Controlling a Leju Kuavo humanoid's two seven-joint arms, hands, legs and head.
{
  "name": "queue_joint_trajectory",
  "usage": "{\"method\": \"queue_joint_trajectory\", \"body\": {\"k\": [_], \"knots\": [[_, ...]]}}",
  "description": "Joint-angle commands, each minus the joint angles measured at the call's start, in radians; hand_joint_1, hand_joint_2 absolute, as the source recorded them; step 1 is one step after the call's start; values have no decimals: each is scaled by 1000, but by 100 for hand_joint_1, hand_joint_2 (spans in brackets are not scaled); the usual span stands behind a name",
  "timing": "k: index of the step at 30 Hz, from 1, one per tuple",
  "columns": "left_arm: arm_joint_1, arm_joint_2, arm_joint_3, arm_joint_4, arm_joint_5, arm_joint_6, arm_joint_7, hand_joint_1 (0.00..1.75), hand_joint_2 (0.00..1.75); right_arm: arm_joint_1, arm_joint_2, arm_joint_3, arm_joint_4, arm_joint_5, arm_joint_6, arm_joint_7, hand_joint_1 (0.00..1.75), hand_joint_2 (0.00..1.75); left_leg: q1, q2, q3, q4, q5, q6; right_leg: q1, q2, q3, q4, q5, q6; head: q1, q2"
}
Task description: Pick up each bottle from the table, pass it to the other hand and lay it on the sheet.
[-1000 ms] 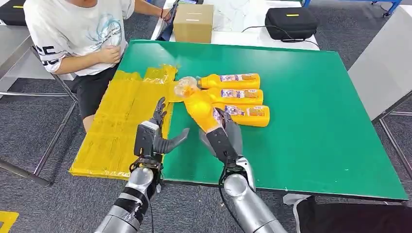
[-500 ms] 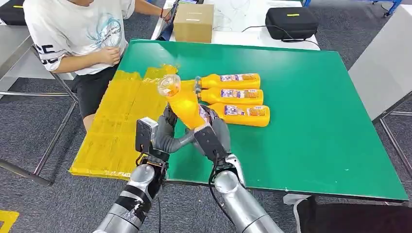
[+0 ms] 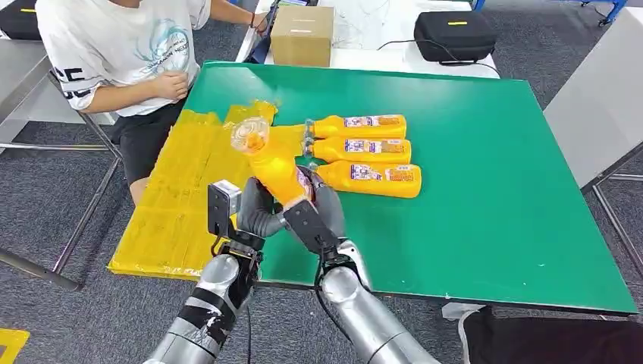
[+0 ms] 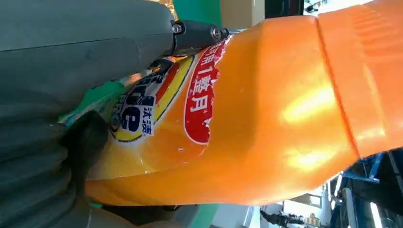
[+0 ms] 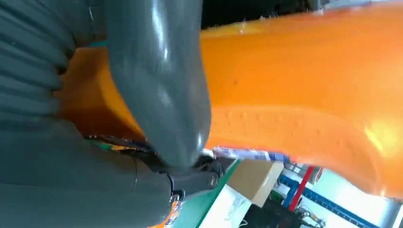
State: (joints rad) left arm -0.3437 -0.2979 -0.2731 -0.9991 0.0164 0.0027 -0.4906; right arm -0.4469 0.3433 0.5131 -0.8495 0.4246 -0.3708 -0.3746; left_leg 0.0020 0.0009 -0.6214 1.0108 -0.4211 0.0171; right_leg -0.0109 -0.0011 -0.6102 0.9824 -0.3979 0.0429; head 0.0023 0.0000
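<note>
An orange bottle with a clear cap is held tilted above the table's near edge, cap pointing away toward the yellow sheet. My right hand grips its lower body from the right. From the left, my left hand wraps the same end, its thumb lying over the label of the bottle. In the right wrist view my thumb crosses the bottle. Three more orange bottles lie side by side on the green table.
A person in a white shirt sits at the table's far left corner, beside the sheet. A cardboard box and a black case stand on the white table behind. A grey table edge is at the right.
My right hand carried the bottle left, away from the three lying bottles. My left hand, open a second ago, has come against the bottle and closed round it.
</note>
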Motion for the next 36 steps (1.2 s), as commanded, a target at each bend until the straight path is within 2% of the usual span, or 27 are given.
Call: {"method": "queue_joint_trajectory", "body": {"k": [1, 7, 8, 9, 10, 14, 16, 18, 22, 23, 26, 36], "knots": [[-58, 34, -37, 69, -36, 67, -7, 175, 175, -77, 5, 131, 143, -33, 3, 22, 175, 175, 0, 1, 4, -1, -1, -1, 0, 1, 3, 0, -1, -1, 0, 0], [-48, 42, -2, 67, -13, 56, -20, 175, 175, -74, -9, 105, 141, -32, -10, 21, 175, 175, 0, 0, 3, -1, -1, -1, 0, 0, 3, -1, -1, -1, 0, 0], [-47, 44, 6, 64, -1, 45, -23, 175, 175, -73, -11, 100, 138, -34, -15, 22, 159, 175, 0, 0, 5, -1, -1, -1, 0, 0, 4, -1, -1, -1, 0, 0], [-47, 46, 10, 64, 0, 44, -23, 175, 175, -70, -11, 93, 133, -34, -26, 20, 40, 175, 0, 0, 6, -1, -2, -1, 0, 0, 6, -1, -2, -2, 0, 0], [-46, 47, 16, 61, 4, 43, -23, 175, 175, -67, -13, 87, 124, -28, -45, 18, 0, 175, 0, 0, 4, -1, -1, -1, 0, 0, 4, -1, -1, -1, 0, 0], [-46, 56, 43, 57, 3, 60, -26, 175, 175, -35, -25, 23, 61, -48, -122, -2, 0, 175, 0, 0, 8, -1, -2, -2, 1, 0, 7, 0, -3, -2, 0, 0], [-53, 71, 49, 63, -47, 127, -36, 175, 175, -3, -39, -18, -12, -68, -157, -20, 0, 175, 0, -1, 3, -1, 0, -1, 0, -1, 2, -1, -1, -1, 0, 0], [-75, 95, 62, 82, -124, 217, -52, 175, 175, 35, -56, -62, -104, -97, -177, -37, 0, 175, 1, -2, 5, -1, -1, -1, 1, -2, 5, -1, -2, -2, 0, 0], [-131, 139, 84, 134, -242, 302, -55, 175, 175, 73, -82, -101, -206, -113, -175, -46, 0, 175, 0, -2, 3, -1, 0, -1, 0, -2, 4, -1, -1, -1, 0, 0], [-151, 155, 70, 165, -325, 375, -60, 175, 175, 79, -84, -106, -225, -116, -170, -46, 0, 175, 0, -1, 3, -1, 0, -1, 1, -1, 2, -1, -1, -1, 0, 0], [-177, 179, 88, 195, -350, 369, -59, 175, 175, 79, -92, -111, -235, -119, -158, -45, 0, 175, 0, -1, 1, -1, 0, -1, 0, -1, 0, 0, 0, -1, 0, 0], [-179, 173, 91, 204, -354, 363, -65, 175, 175, 78, -91, -110, -230, -121, -153, -45, 0, 175, 1, -1, 4, 0, -1, -1, 1, -1, 3, 0, -2, -1, 0, 0]]}}
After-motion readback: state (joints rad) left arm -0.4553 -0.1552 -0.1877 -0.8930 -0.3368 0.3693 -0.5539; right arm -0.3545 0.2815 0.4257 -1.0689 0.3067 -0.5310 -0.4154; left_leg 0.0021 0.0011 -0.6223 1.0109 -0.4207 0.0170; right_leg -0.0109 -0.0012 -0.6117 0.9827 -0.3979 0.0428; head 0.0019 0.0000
